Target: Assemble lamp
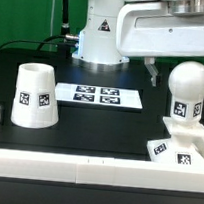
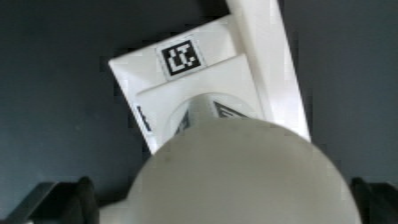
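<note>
The round-topped white bulb stands upright on the low sloped square base at the exterior view's right, against the white front wall. The conical shade stands apart at the exterior view's left, wide end down. My gripper is open just above and behind the bulb; one dark finger shows beside it. In the wrist view the bulb's dome fills the space between my fingers, which stand wide on either side without gripping it. The base lies below it.
The marker board lies flat mid-table between the shade and the base. A white wall runs along the front edge and shows in the wrist view. The robot's pedestal stands at the back with a black cable.
</note>
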Robot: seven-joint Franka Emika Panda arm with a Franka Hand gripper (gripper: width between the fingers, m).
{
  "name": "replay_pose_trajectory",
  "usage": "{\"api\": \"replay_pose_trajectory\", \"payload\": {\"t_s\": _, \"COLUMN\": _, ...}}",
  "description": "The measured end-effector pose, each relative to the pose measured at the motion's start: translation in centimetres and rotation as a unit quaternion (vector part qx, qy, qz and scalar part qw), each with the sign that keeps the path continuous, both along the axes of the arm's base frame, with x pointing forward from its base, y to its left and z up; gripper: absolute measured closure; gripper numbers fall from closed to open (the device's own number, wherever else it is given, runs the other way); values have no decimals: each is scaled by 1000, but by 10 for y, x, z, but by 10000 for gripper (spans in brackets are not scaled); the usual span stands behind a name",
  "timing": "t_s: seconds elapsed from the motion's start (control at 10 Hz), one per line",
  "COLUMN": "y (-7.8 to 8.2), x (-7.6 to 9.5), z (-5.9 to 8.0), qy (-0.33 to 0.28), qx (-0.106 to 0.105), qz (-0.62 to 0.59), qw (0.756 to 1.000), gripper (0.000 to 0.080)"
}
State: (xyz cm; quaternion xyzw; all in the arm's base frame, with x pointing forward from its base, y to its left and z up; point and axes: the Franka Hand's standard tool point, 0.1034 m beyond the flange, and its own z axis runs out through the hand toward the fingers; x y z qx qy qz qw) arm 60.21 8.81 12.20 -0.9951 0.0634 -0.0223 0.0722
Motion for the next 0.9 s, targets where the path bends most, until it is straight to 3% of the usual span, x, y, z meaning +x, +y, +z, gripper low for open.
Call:
{"api": "replay_pose_trajectory", "payload": {"t_s": 0.6, "y": -3, "x": 1, "z": -1, "qy": -23, "qx": -15, "qz": 194, "qw": 981, "gripper": 101}}
{"api": "replay_pose_trajectory", "payload": {"t_s": 0.9, "y": 5, "x": 3, "z": -3, "qy": -33, "qx": -45, "qz": 372, "qw": 926, "gripper": 101}}
